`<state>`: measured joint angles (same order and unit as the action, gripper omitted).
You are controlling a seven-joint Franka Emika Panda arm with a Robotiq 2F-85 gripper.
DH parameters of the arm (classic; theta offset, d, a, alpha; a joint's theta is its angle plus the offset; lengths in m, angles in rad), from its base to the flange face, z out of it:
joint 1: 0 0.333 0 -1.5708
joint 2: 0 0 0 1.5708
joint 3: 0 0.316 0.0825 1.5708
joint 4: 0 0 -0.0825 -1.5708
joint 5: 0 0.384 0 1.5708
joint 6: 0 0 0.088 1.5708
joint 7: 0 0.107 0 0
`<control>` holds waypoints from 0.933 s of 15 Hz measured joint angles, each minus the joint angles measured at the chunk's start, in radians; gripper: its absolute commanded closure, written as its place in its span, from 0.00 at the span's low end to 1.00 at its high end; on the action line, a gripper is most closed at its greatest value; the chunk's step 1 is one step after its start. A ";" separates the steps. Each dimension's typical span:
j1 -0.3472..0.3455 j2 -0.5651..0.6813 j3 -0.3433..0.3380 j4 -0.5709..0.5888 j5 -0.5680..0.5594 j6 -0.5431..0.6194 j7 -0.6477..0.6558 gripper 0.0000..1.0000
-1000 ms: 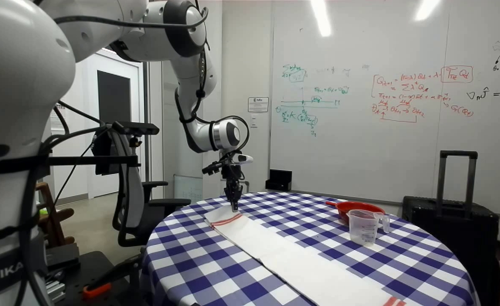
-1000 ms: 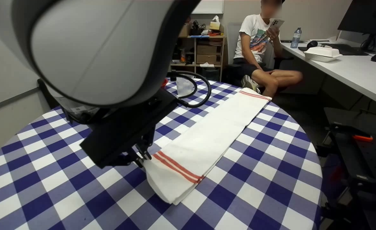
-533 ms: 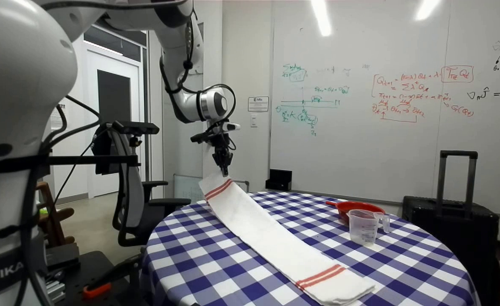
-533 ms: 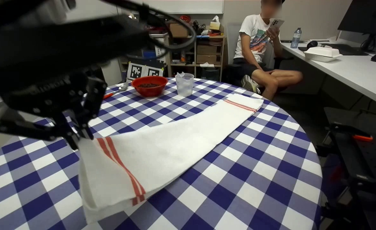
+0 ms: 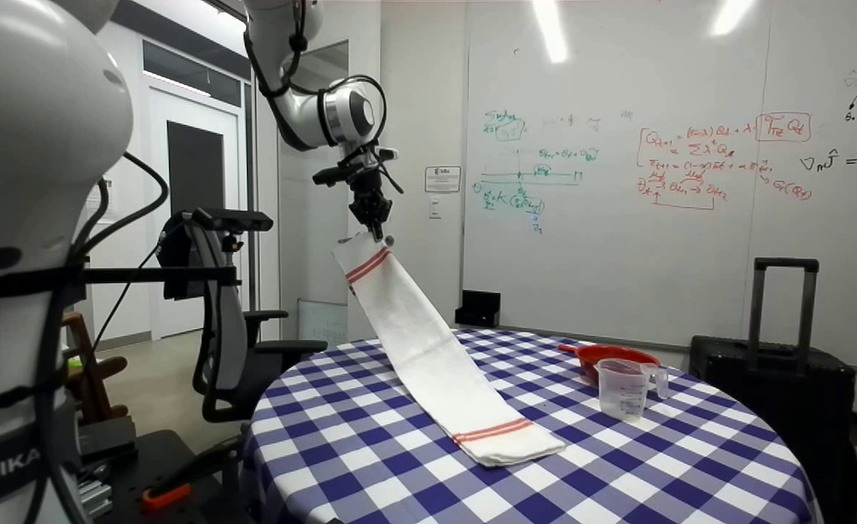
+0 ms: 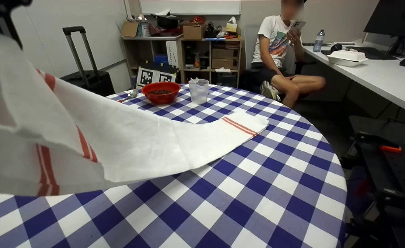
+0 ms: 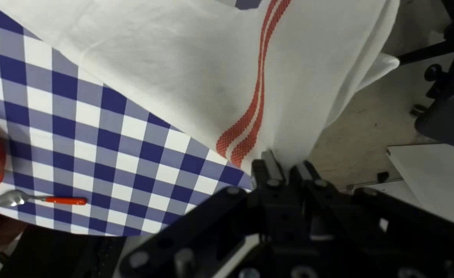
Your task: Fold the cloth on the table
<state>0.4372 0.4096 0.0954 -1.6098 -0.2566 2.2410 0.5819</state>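
Observation:
The cloth (image 5: 428, 349), long, narrow and white with red stripes near both ends, rises slantwise from the table (image 5: 370, 451). My gripper (image 5: 378, 234) is shut on a corner of its raised end, high above the table's far left edge in that exterior view. The cloth's low striped end rests on the checked tablecloth. In an exterior view the cloth (image 6: 147, 141) hangs in loose layers at the left, and my gripper is partly cut off at the top left. In the wrist view the cloth (image 7: 172, 65) runs between the fingertips (image 7: 272, 166), which are close together.
A red bowl (image 6: 161, 96) with dark bits, a spoon (image 7: 66, 200) with a red handle, and a clear measuring cup (image 5: 621, 393) stand on the table beside the cloth. A black suitcase (image 5: 770, 393) stands behind the table. A person (image 6: 278, 44) sits beyond it.
My gripper has risen far above the table with the cloth's end in it. The cloth's far end has slid across the table toward the gripper's side.

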 measured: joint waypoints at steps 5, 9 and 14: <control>-0.030 -0.105 0.017 -0.037 -0.026 -0.108 -0.244 0.98; -0.073 -0.205 0.016 -0.086 -0.131 -0.213 -0.352 0.98; -0.139 -0.350 0.017 -0.196 -0.262 -0.282 -0.368 0.98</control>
<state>0.2987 0.0601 0.1119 -1.8055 -0.5190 1.9586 0.2136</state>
